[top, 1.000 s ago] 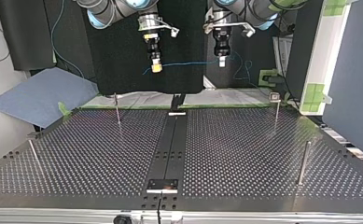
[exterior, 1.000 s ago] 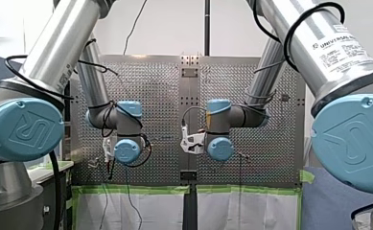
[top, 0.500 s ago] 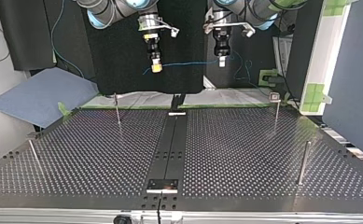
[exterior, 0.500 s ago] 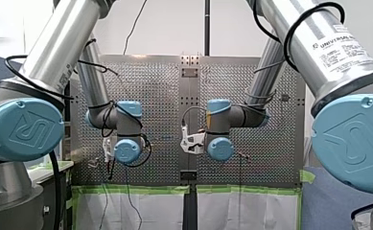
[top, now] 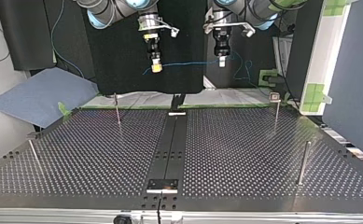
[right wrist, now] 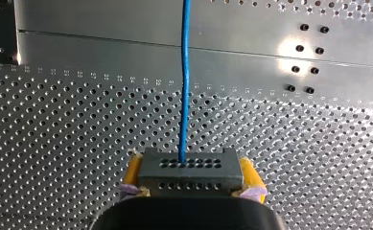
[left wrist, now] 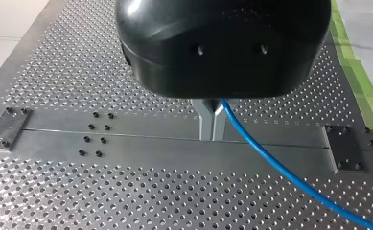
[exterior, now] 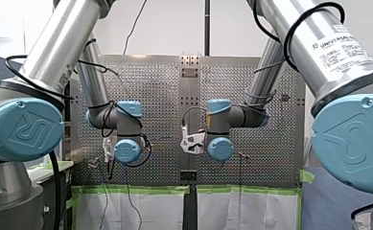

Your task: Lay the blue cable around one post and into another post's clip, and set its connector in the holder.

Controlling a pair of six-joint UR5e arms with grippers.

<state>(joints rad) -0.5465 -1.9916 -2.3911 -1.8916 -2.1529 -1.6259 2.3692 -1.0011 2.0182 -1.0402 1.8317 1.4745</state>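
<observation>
Blue cable [right wrist: 184, 86] runs straight out ahead of my right gripper [right wrist: 190, 178], rising from the middle of the dark, hole-faced connector [right wrist: 189, 167] that sits squarely between its yellow pads [right wrist: 249, 176]. Those jaws are closed to the connector's width and press it on both flanks. My left gripper [left wrist: 212, 127] has its metal fingers [left wrist: 205, 120] drawn together with no gap that I can see. The cable leaves them at one side and sweeps off below, so I judge it pinched there, though the black body hides the grip itself. Between the two sets of jaws the cable hangs in a shallow, nearly level line, and beyond the left jaws the slack loops down. Set against the frames of the last second, nothing has shifted: both arms hold the same pose and the span keeps the same sag above the perforated table [top: 244, 154]. That stillness reads as a pause, with the cable lifted and shared between both grips. The routing itself has not begun: the thin post [top: 117, 109] and the clip-topped post [top: 276, 112] both stand well below the jaws, untouched by the cable, and the connector is seated nowhere but in the right pads.
</observation>
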